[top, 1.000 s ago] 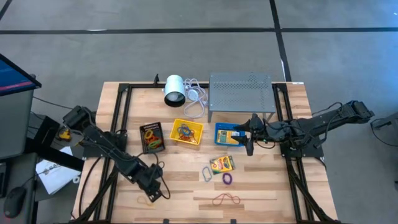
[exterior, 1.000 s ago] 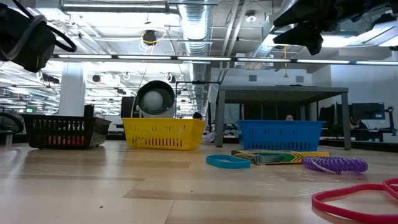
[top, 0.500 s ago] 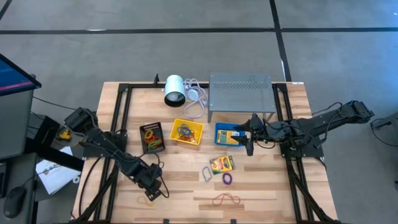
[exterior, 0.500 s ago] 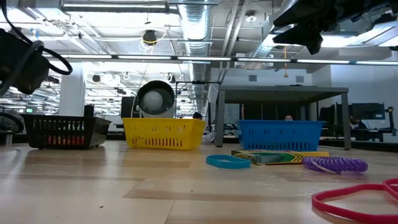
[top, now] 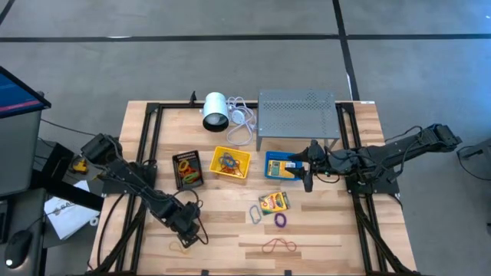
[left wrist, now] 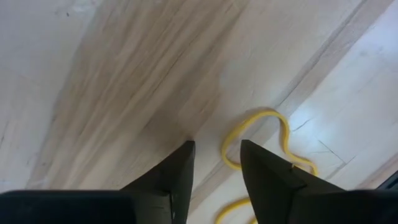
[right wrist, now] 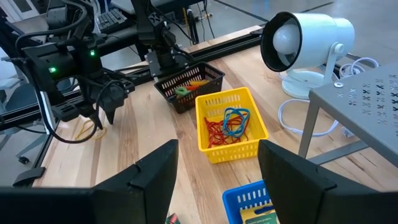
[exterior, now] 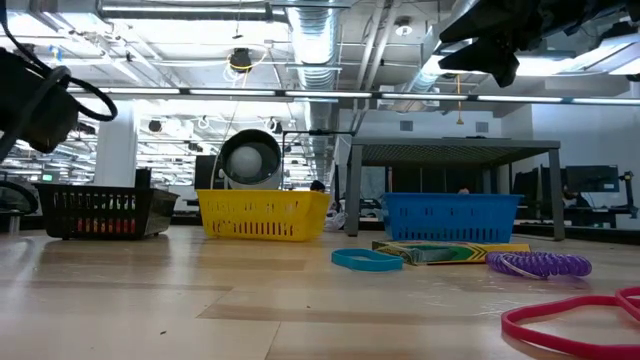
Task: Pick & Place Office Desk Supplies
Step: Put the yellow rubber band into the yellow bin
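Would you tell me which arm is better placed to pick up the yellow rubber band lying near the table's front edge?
Left. The left gripper hangs open just above the yellow rubber band, while the right gripper waits open over the blue basket, far across the table.

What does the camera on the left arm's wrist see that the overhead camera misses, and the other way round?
Only the left wrist view shows the left gripper up close, its fingers parted just above one end of the yellow rubber band.

Only the high view shows the black tray, yellow tray, blue tray, the crayon box and the right gripper over the blue tray.

Both show the wooden table and that yellow band.
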### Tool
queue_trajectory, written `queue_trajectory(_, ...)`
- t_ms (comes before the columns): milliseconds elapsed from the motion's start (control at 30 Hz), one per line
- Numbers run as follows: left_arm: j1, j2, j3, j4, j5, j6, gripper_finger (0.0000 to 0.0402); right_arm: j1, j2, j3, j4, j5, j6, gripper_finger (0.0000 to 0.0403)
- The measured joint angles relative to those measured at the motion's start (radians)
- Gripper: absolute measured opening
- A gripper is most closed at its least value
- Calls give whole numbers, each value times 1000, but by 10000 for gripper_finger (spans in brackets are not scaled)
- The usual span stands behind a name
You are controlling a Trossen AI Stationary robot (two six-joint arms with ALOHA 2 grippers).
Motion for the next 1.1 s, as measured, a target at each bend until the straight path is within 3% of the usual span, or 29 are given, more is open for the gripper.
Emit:
queue_trajectory(233, -1, 0, 2, -9, -53, 2, 122, 0, 0, 0, 0, 0, 0, 217)
queue_trajectory(433, 0, 9, 36, -41, -34, 30, 122, 0, 0, 0, 1, 0, 1, 217)
queue_trajectory(600, -3, 24, 124, -137, -99, 275, 122, 0, -3, 0, 3, 0, 1, 217)
queue_trajectory(767, 5, 23, 135, -122, -248, 503, 122, 1, -6, 1, 10, -2, 3, 217)
queue_trajectory(1100, -11, 21, 137, -108, -199, 851, 122, 1, -6, 1, 19, -16, 3, 217)
